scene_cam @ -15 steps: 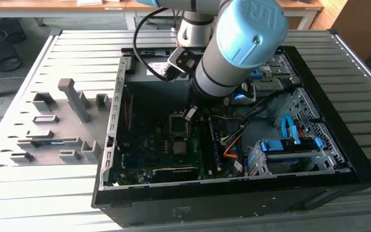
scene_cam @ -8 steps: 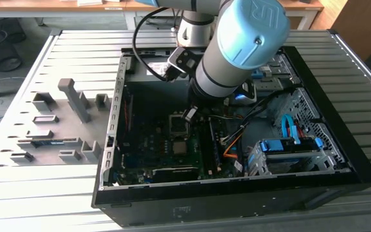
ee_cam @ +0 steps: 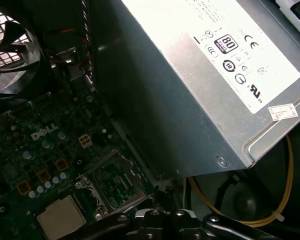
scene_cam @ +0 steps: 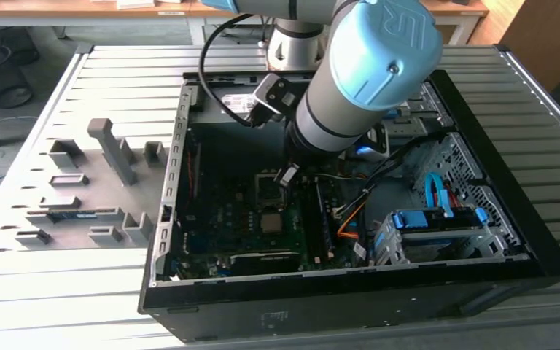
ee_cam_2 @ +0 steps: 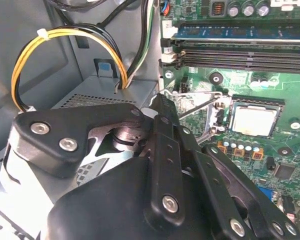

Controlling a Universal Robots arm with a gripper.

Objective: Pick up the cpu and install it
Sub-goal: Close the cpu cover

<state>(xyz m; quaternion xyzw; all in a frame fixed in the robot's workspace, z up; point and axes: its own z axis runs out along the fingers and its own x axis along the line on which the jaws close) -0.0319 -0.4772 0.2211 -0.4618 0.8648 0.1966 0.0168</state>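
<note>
A slatted metal desk carries a black computer case lying on its side with the open face upward. Beside it, toward the exterior view's left, stands a grey fixture plate with upright holders. The arm, grey with a pale blue cap, reaches down into the case from the far side. In the first wrist view a large grey power-supply box rises just beside the board, and a case fan sits near the board's far corner. The green motherboard covers the floor of the case. A drive cage with blue parts fills the corner toward the exterior view's right, with blue and orange cables running between it and the board. A bundle of yellow cables loops above the power-supply box in the second wrist view, and the long memory slots lie side by side, the outermost one filled by a blue module. The gripper hangs low over the board; the jaws are closed, and nothing shows between them. The metal socket frame stands swung open, not covering the chip. The cpu lies flat in its socket on the board, silver top upward, just beside that frame and apart from the gripper. It is also seen in the first wrist view, near a row of small orange-brown components.
</note>
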